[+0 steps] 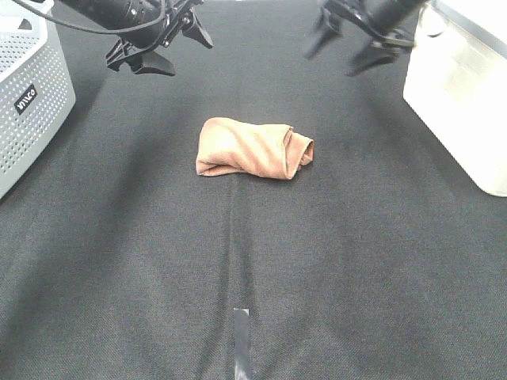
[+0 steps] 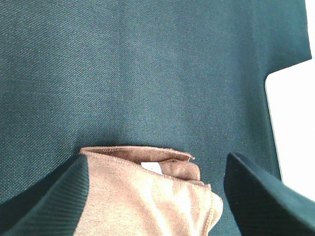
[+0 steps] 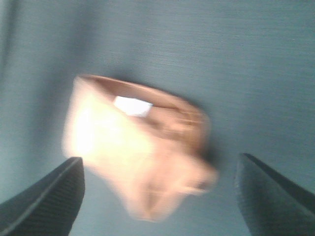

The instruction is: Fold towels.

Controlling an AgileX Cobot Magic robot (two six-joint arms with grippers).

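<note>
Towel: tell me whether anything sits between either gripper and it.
Nothing visible does. The towel lies bunched on bare black cloth. The left gripper and right gripper hang open above it; the basket and white bin stand off to the sides.

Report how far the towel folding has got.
Done: the light peach-orange towel lies in a compact folded bundle on the black cloth table, one end bunched. In hand: nothing; the left claw and right claw are open above it. Left: perhaps tidying that bunched end.
</note>
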